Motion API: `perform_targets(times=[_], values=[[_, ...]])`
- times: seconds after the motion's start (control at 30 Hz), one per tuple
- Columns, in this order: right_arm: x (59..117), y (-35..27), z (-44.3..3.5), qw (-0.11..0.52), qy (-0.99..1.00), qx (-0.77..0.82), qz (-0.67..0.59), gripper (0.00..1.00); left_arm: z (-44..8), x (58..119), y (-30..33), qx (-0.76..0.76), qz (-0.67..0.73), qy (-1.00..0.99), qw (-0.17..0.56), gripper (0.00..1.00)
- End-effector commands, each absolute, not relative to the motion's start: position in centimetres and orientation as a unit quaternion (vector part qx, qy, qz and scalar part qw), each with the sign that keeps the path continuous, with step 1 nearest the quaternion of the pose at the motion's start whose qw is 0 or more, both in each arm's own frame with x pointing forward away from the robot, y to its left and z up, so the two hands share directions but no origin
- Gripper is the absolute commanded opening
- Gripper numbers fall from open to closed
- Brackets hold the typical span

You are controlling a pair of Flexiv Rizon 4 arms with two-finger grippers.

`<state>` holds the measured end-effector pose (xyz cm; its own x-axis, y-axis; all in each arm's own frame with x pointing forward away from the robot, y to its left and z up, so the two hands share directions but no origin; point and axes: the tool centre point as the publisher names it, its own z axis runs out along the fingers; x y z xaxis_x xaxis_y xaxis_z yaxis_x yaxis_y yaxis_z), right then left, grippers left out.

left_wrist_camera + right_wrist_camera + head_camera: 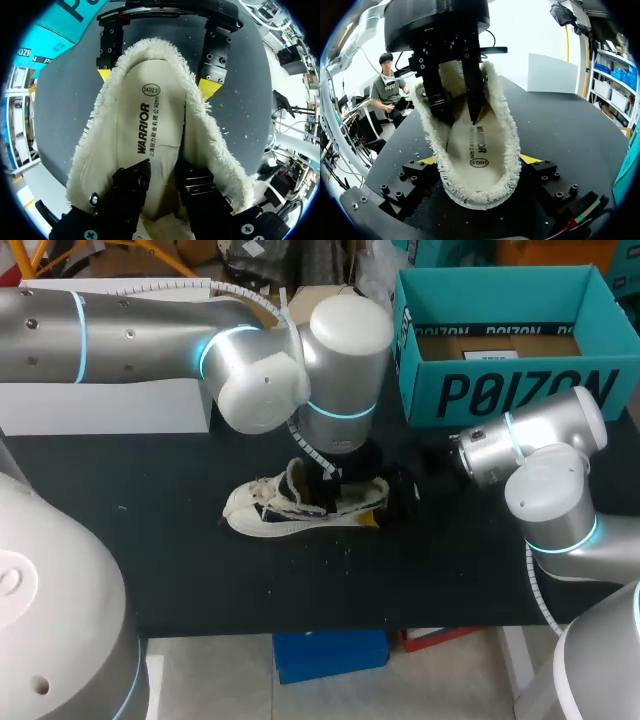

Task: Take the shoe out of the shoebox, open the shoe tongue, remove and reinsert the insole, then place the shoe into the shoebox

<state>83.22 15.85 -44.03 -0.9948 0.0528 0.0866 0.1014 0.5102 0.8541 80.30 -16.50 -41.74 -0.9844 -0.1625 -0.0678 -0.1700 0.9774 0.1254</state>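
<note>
My right gripper [479, 159] clamps the heel of the shoe [300, 508] from both sides on the black table [150, 560] (the shoebox [520, 390] stands behind, apart). My left gripper [161, 176] sits inside the shoe, over the insole [150, 115]; I cannot tell whether it grips anything.

Robot lab — arms [130, 330] over black table [200, 570].

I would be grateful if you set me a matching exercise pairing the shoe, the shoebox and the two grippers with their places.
1 shoe
2 shoebox
3 left gripper
4 right gripper

a open, at the table's far side
b down inside the shoe
c on the table, outside the box
d shut on the shoe's heel

Pairs: 1-c, 2-a, 3-b, 4-d
</note>
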Motion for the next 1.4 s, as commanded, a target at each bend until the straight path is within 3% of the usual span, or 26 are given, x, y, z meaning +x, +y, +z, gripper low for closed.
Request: perform_targets(times=[0.03, 0.2, 0.33, 0.47, 0.57, 0.63, 0.73, 0.9, 1.27, 1.4], values=[[83.4, 15.9, -44.2, 0.024, -0.869, -0.046, -0.493, 0.0, -42.5, 79.8, -16.3, -0.084, 0.093, 0.984, 0.126, 0.34], [83.4, 15.9, -44.2, 0.024, -0.869, -0.046, -0.493, 0.0, -42.6, 80.8, -14.9, -0.08, 0.097, 0.972, 0.196, 0.36], [83.4, 15.9, -44.2, 0.024, -0.869, -0.046, -0.493, 0.0, -42.6, 81.8, -14.0, -0.072, 0.1, 0.961, 0.246, 0.3], [83.4, 15.9, -44.2, 0.024, -0.869, -0.046, -0.493, 0.0, -42.2, 82.7, -13.5, -0.062, 0.092, 0.953, 0.281, 0.4], [83.4, 15.9, -44.2, 0.024, -0.869, -0.046, -0.493, 0.0, -41.7, 83.3, -13.2, -0.06, 0.084, 0.949, 0.299, 0.3], [83.4, 15.9, -44.2, 0.024, -0.869, -0.046, -0.493, 0.0, -41.5, 83.5, -13.2, -0.059, 0.078, 0.946, 0.309, 0.3], [83.4, 15.9, -44.2, 0.024, -0.869, -0.046, -0.493, 0.0, -41.4, 83.8, -13.3, -0.053, 0.071, 0.948, 0.305, 0.25], [83.4, 15.9, -44.2, 0.024, -0.869, -0.046, -0.493, 0.0, -41.8, 83.8, -13.5, -0.05, 0.062, 0.954, 0.288, 0.0], [83.4, 15.9, -44.2, 0.024, -0.869, -0.046, -0.493, 0.0, -41.2, 83.2, -13.5, -0.053, 0.004, 0.974, 0.219, 0.0], [83.4, 15.9, -44.2, 0.024, -0.869, -0.046, -0.493, 0.0, -40.6, 83.2, -13.6, -0.044, -0.026, 0.986, 0.158, 0.0]])
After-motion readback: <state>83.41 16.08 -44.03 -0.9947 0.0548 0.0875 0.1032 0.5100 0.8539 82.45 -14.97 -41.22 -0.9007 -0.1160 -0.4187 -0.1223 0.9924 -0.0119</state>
